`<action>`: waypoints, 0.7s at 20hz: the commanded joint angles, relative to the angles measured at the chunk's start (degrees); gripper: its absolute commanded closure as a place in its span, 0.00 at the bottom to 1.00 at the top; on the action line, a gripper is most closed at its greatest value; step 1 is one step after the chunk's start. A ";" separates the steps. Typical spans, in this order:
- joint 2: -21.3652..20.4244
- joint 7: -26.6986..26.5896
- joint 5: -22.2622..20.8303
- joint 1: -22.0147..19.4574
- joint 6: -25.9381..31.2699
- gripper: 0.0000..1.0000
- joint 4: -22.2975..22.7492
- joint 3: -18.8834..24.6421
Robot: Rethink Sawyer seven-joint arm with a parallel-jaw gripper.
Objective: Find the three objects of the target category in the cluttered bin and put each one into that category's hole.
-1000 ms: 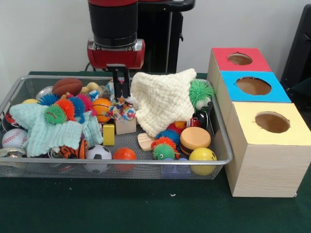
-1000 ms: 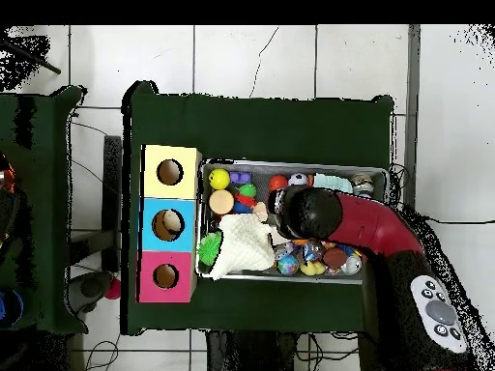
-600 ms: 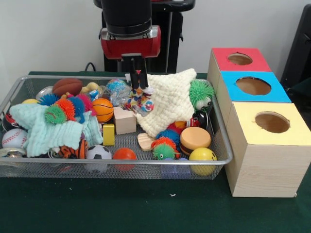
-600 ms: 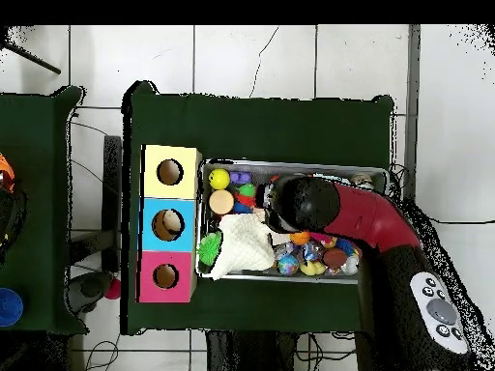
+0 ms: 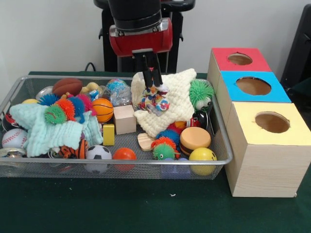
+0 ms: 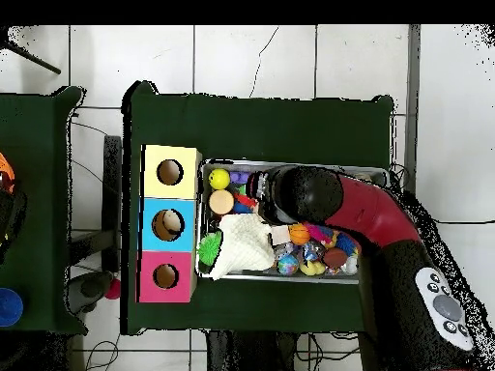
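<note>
The gripper [image 5: 151, 80] is clamping a multicoloured knotted toy [image 5: 154, 99], dangling it before the cream knitted cloth [image 5: 175, 99] near the wire bin's [image 5: 121, 162] right end. Since earlier, it is rising from beside the wooden block [image 5: 124, 119], moving toward the boxes [image 5: 265, 124].

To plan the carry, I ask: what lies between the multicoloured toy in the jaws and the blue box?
In the front view, the cream knitted cloth and the green spiky ball lie between the multicoloured toy and the blue box.
</note>
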 commanded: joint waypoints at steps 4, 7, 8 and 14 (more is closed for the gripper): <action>-1.76 -0.10 2.99 -0.85 12.99 1.00 0.57 5.08; -1.49 0.84 2.67 0.06 14.54 1.00 -1.55 4.72; -1.55 1.06 2.74 0.21 15.12 1.00 -1.93 4.74; -2.00 3.40 2.30 2.26 21.16 1.00 -6.39 4.03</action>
